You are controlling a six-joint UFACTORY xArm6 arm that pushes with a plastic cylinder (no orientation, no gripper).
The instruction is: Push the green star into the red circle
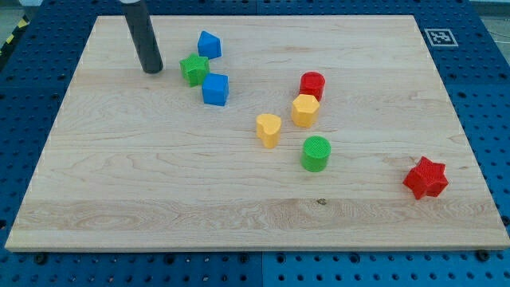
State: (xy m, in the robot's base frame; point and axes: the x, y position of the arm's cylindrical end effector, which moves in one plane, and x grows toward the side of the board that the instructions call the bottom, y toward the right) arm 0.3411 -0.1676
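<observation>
The green star [194, 69] lies at the upper left of the wooden board, touching a blue pentagon-like block [209, 45] above it and a blue cube [215, 89] below right. The red circle [312, 84] stands to the right of centre, touching a yellow hexagon [305, 110] just below it. My tip [151, 69] is a dark rod standing just left of the green star, a small gap apart from it.
A yellow heart-like block [268, 129] and a green cylinder [316, 153] sit near the middle. A red star [425, 178] lies at the lower right. The board [119, 199] lies on a blue perforated table; a marker tag [438, 37] is at the upper right corner.
</observation>
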